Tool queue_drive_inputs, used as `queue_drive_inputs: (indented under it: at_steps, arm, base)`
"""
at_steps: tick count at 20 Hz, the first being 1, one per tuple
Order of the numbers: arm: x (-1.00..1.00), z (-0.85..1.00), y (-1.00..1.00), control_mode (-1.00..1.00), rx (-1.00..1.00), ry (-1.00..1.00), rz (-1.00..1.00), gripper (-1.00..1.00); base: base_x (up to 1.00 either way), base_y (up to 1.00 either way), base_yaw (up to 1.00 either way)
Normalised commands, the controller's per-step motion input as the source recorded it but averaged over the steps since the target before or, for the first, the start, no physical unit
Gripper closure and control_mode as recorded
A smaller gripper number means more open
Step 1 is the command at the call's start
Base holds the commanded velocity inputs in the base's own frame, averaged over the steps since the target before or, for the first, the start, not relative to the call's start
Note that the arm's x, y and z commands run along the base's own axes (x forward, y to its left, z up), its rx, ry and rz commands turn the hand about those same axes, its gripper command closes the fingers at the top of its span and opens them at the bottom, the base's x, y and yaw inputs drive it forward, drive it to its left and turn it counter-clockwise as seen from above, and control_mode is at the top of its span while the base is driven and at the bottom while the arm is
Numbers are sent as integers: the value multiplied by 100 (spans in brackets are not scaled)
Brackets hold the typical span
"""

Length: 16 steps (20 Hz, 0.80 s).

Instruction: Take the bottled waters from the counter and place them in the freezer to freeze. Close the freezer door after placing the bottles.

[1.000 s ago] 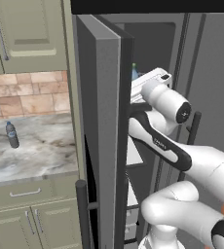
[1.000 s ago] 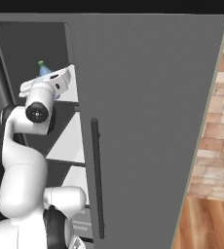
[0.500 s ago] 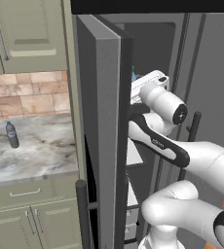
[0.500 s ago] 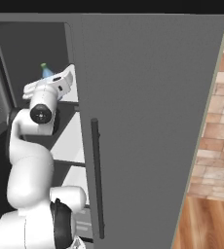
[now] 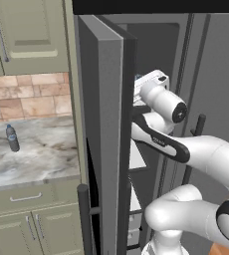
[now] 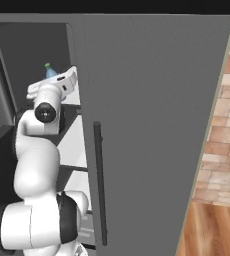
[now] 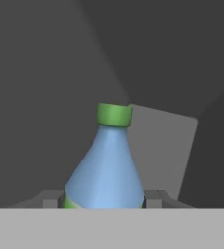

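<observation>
The arm (image 5: 186,149) rises from the lower right of the left base view, bends at a white elbow and reaches up and left, its hand (image 5: 154,87) pushed in past the edge of the open freezer door (image 5: 104,139) into the freezer (image 6: 32,60). In the right base view the same arm climbs from the lower left, wrist level, the hand lying roughly flat in the upper left of the frame.

The gripper (image 7: 104,202) is clenched on the blue bottle (image 7: 106,165) — in the hand view its body sits between the fingers at bottom centre, green cap up against the dark interior. Its cap (image 6: 48,66) pokes above the hand in the right base view.

The grey bottle (image 5: 12,138) stands upright on the counter (image 5: 42,159), middle left of the left base view.
</observation>
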Motion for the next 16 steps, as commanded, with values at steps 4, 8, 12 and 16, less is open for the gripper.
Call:
queue_drive_inputs:
  at_steps: [4, 8, 12, 16]
  arm:
    - [28, -21, 7, -100, 2, 3, 0, 100]
    - [28, -40, 0, -100, 4, 5, 0, 100]
    - [17, -33, 0, -100, 5, 1, 0, 100]
    - [9, -26, 4, -100, 3, 0, 0, 100]
  base:
    - [0, 0, 0]
    - [0, 0, 0]
    - [0, 0, 0]
    - [0, 0, 0]
